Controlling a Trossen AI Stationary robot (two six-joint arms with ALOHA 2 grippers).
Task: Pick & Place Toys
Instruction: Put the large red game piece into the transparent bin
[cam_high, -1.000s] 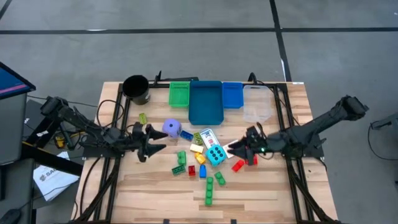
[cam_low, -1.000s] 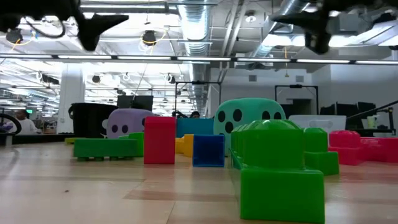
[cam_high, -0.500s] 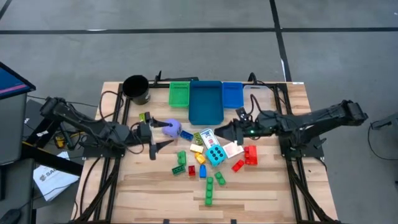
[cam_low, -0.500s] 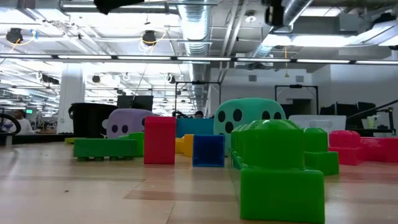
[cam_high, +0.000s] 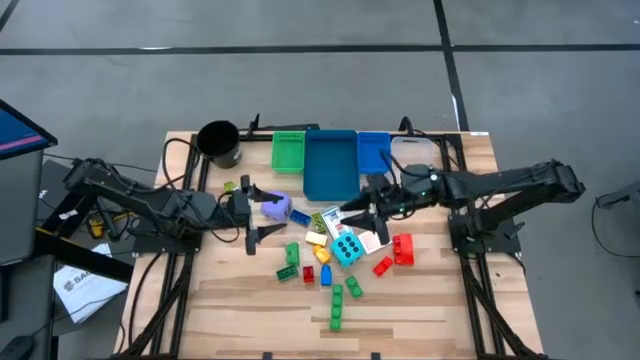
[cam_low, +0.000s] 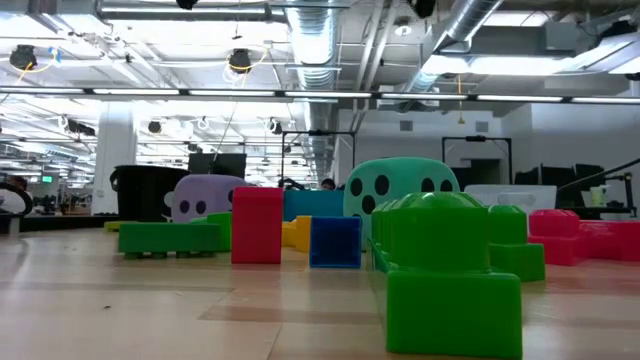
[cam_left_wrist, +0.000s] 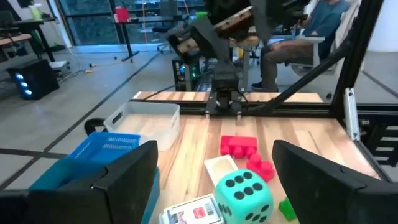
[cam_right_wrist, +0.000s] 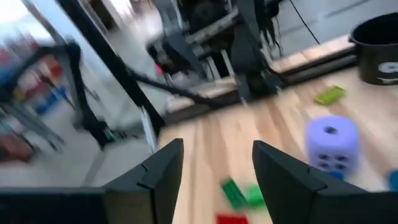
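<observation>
The toys lie in a cluster at the table's middle: a purple die (cam_high: 277, 207), a cyan dotted die (cam_high: 347, 248), playing cards (cam_high: 333, 220), red bricks (cam_high: 403, 248), green bricks (cam_high: 337, 305), yellow bricks (cam_high: 317, 238) and blue bricks (cam_high: 326, 275). My left gripper (cam_high: 258, 211) is open and empty, just left of the purple die, above the table. My right gripper (cam_high: 348, 216) is open and empty, above the cards by the cyan die. The left wrist view shows the cyan die (cam_left_wrist: 244, 193). The right wrist view shows the purple die (cam_right_wrist: 331, 146).
Green (cam_high: 288, 150), large blue (cam_high: 331, 165), small blue (cam_high: 373, 152) and clear (cam_high: 412, 165) bins stand in a row along the far edge. A black cup (cam_high: 219, 143) stands at the far left. A small yellow-green brick (cam_high: 229, 187) lies near it.
My left gripper has gone toward the table's right edge and up, staying open. My right gripper has gone from beside the red bricks toward the table's left edge and up, and now stands over the cards. Both have risen out of the low view. No toy has moved.
</observation>
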